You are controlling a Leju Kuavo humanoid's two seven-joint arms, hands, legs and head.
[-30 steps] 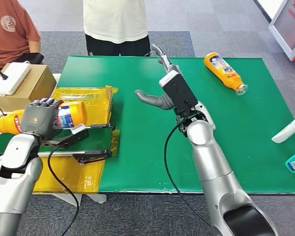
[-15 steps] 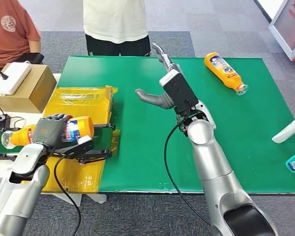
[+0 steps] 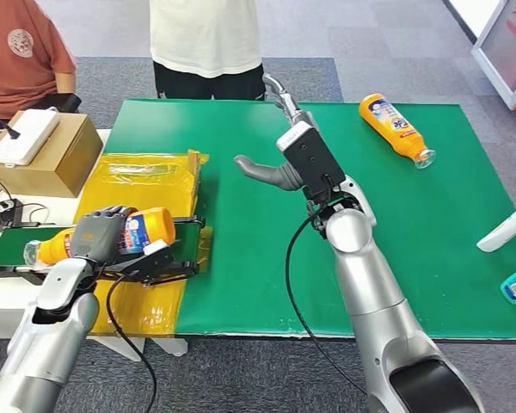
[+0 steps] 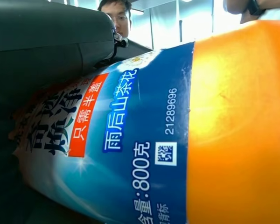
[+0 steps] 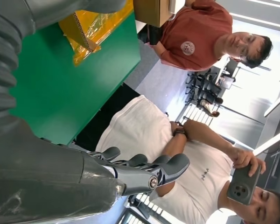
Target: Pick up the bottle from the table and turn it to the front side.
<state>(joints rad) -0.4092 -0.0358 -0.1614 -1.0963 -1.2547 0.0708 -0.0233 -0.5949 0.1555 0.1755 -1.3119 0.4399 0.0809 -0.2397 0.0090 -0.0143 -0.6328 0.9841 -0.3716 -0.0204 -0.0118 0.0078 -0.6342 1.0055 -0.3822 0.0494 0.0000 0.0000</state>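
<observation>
A: Starting at the lower left of the head view, we are watching our left hand (image 3: pixel 98 236) carrying the bottle (image 3: pixel 106 239) down and toward the middle; a second ago it was sitting higher and nearer the left edge. Our fingers are wrapping its middle, and it is lying sideways, neck pointing left, flat end pointing right.

B: So we are reading that as the pick-up done and the turning under way. In the left wrist view the blue label (image 4: pixel 131 140) with its printed characters and small square code is facing the camera, though we cannot tell which face counts as the front.

A: The bottle is looking like smooth orange plastic, rounded, with a glossy wrapped label. Beneath it we are seeing the yellow sheet (image 3: pixel 138 185), crinkled and shiny, and a black bracket (image 3: pixel 168 258).

B: Moving right, the green mat (image 3: pixel 255 258) is looking flat and matte. Our right hand (image 3: pixel 275 142) is hovering above it in the upper middle, fingers spread wide, holding nothing, no different from a second ago.

A: And at the upper right, a second bottle (image 3: pixel 396 128) is lying on its side, untouched.
</observation>
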